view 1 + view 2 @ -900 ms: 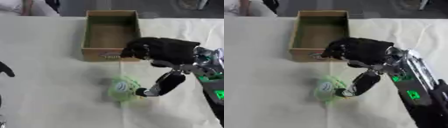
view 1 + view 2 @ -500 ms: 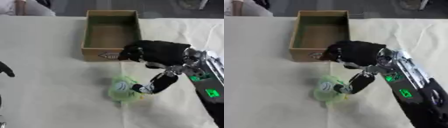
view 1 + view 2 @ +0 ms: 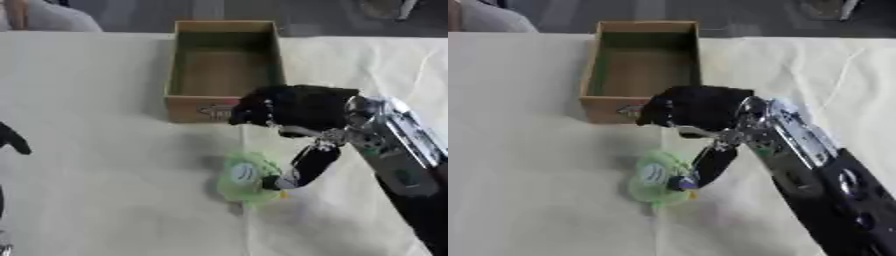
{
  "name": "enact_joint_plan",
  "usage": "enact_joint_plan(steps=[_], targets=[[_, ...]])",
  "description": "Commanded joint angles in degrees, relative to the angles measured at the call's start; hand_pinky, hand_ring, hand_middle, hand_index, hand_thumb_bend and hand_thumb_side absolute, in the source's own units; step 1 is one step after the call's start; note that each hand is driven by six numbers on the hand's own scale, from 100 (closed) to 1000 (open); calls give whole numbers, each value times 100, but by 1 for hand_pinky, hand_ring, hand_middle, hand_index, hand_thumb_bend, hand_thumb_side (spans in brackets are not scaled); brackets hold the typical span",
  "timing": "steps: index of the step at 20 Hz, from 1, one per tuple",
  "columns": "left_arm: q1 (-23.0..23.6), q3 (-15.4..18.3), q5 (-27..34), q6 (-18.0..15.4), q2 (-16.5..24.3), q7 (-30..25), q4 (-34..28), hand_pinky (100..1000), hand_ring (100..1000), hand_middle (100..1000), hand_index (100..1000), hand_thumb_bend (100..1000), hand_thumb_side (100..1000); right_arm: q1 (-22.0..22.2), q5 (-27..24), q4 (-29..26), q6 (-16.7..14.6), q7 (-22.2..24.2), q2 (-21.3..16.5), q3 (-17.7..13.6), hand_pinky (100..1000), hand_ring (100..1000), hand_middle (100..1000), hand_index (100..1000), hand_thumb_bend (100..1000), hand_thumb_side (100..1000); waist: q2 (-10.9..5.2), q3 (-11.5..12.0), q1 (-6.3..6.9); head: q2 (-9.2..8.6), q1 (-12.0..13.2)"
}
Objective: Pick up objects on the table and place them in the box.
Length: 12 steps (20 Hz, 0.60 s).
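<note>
Green object (image 3: 242, 176): pale green, roundish, with a white round patch on top, looks like crinkly plastic packaging, can't make out more. Lies on the cream tablecloth (image 3: 105, 190), just in front of the cardboard box (image 3: 224, 65), outside it, a bit right of the box's front wall centre.

Right hand (image 3: 297, 107) comes in from the lower right, palm over the gap between box front and green object. Thumb (image 3: 302, 167) reaches down, tip hovering above the object's right edge. Black fingers (image 3: 249, 110) are extended forward near the box's front right corner, not around the object. So: open, holding nothing, not in contact yet. Object not lifted, flat on the cloth.

Box is open-topped, brown, nothing visible inside. Printed mark on front wall, partly hidden by the fingers.

Left hand (image 3: 12, 140): only a dark sliver at the left edge, well apart from everything. Can't tell its finger state.
</note>
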Motion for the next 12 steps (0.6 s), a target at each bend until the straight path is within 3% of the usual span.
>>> enact_joint_plan(steps=[1, 12], targets=[[-20, -5, -28, -10, 90, -23, -109, 298, 372, 387, 633, 100, 918, -190, 40, 59, -698, 630, -56, 0, 995, 1000, 947, 1000, 526, 531, -96, 6, 6, -32, -14], [0, -18, -46, -5, 76, -47, -109, 298, 372, 387, 633, 100, 919, -660, -94, 390, -854, 630, -230, 204, 990, 1000, 938, 1000, 470, 564, -83, 22, 2, -4, -33]])
